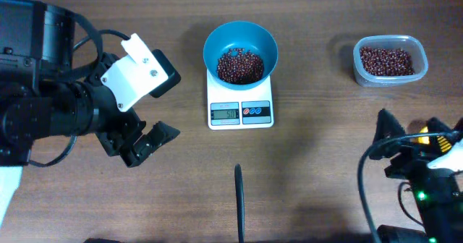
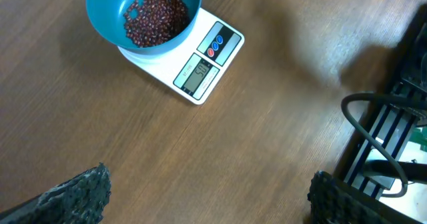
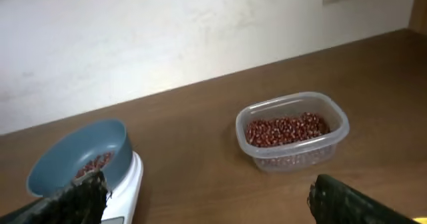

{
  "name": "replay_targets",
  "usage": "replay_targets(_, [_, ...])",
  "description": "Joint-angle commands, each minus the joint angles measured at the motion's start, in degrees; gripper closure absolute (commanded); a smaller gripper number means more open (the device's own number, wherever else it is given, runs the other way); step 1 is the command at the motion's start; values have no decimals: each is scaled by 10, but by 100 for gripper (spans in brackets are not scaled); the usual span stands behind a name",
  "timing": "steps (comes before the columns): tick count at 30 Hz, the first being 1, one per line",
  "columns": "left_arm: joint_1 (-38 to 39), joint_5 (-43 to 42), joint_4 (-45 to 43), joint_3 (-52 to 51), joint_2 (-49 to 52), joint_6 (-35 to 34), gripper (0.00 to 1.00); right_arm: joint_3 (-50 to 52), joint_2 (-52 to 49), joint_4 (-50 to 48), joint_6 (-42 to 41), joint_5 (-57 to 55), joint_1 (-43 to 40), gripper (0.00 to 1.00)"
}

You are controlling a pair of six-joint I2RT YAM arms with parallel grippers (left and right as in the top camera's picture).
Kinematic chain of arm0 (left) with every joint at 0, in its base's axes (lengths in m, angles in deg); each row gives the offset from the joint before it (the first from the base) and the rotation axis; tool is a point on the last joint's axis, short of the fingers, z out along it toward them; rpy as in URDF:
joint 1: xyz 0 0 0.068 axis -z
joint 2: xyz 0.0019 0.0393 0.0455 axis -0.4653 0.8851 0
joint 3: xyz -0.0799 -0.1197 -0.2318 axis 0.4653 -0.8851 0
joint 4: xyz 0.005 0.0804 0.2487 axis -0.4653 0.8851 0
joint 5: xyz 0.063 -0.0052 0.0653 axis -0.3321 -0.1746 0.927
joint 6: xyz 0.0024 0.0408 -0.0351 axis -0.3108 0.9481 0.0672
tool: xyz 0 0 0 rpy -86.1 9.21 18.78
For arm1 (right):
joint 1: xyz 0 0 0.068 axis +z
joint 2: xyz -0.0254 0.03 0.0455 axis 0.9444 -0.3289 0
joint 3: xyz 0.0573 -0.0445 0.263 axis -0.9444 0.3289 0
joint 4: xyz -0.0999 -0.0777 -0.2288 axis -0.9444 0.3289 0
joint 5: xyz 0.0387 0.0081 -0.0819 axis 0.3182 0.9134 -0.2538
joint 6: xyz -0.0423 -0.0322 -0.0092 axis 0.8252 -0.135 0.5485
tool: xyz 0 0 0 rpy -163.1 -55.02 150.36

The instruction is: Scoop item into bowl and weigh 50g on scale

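Note:
The teal-blue bowl (image 1: 217, 44) stands on the white scale (image 1: 240, 113) at the table's back centre and holds a heap of red-brown beans (image 1: 240, 66). The scale's display seems to read 50. My left gripper (image 1: 146, 143) is open and empty, to the left of the scale and nearer the front. The left wrist view shows its fingers (image 2: 207, 199) wide apart over bare wood, with the bowl (image 2: 103, 17), beans (image 2: 155, 17) and scale (image 2: 208, 63) beyond. My right gripper (image 1: 416, 133) is open and empty at the front right. Its fingers (image 3: 208, 196) frame the clear tub of beans.
A clear rounded-rectangular tub (image 1: 389, 73) with more beans stands at the back right, and also shows in the right wrist view (image 3: 293, 147). A thin black upright object (image 1: 238, 199) sits at the front centre. Cables and arm frame (image 2: 380, 137) lie to the right of the left gripper.

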Motion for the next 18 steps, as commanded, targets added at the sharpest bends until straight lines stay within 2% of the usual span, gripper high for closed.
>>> replay_targets(1, [-3,-8,0,7,-1,9,1,33,20,-20,10,8,12,1])
replay_targets(4, [-3,-8,0,7,-1,9,1,34,20,-24,70,10,24,1])
replay_targets(18, [-3,-8,0,7,-1,9,1,54,20,-27,100,8,34,1])
